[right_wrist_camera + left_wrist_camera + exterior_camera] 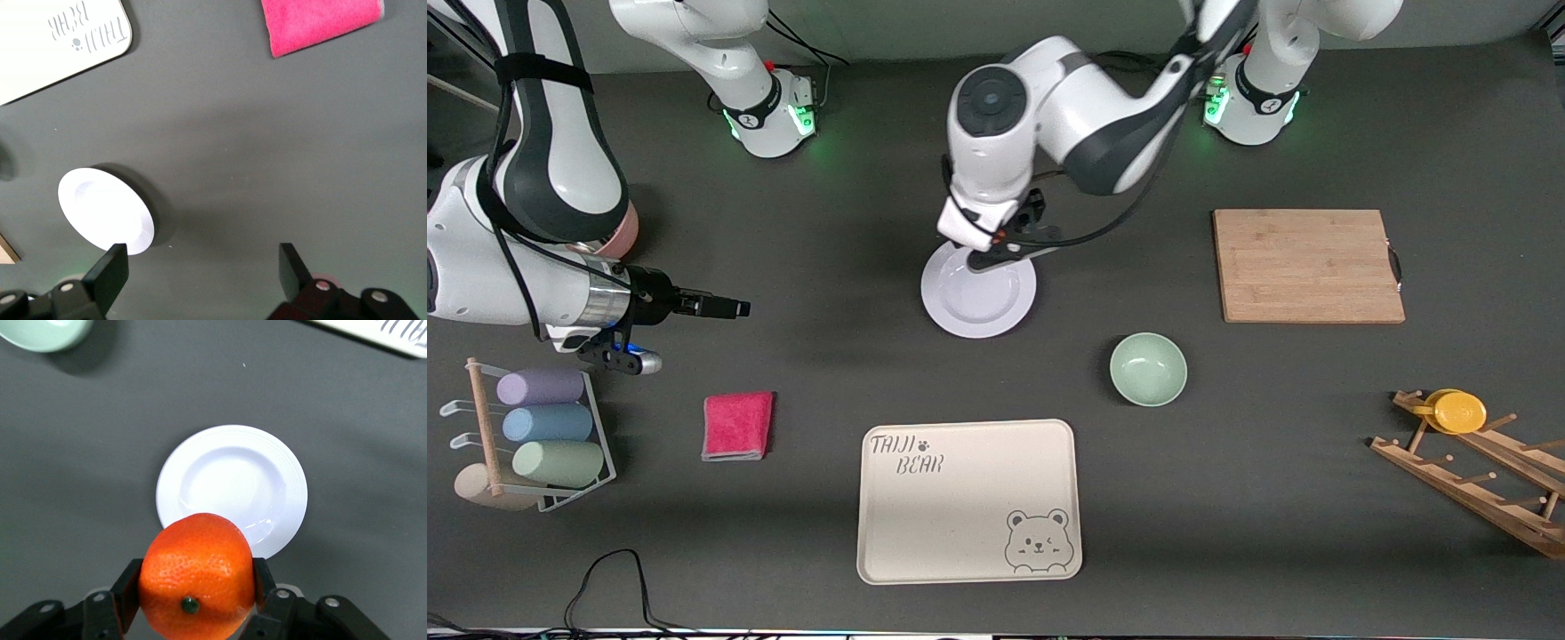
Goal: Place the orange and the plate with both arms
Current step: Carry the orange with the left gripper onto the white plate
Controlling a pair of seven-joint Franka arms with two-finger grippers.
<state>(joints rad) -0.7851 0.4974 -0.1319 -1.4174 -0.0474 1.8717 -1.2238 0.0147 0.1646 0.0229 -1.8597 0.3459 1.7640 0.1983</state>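
Two risks stand out to me, the bigger one first. My left pincer (197, 597) is clamped on the orange (197, 575), and it hangs over the rim of the plate (978, 298) rather than over its middle; that much the left wrist view makes plain. If I let go from here, I judge the orange would strike the sloping rim, roll off onto the counter (800, 498) and wander toward the bowl (1148, 368) or the tray (969, 502). The smaller risk is the grip itself: the fruit is round and soft-skinned, held only by two narrow pads at its sides, so a sharp move could let it turn or slip.

My left arm (1049, 116) reaches in from its base at the counter's back edge, elbow bent, wrist pointing straight down over the plate, which lies on the counter about midway along its length, between that back edge and the tray.

My right arm (525, 258) waits toward its own end of the counter, forearm level, its right pincer (203, 275) spread wide and empty above bare counter near the cloth (737, 426).
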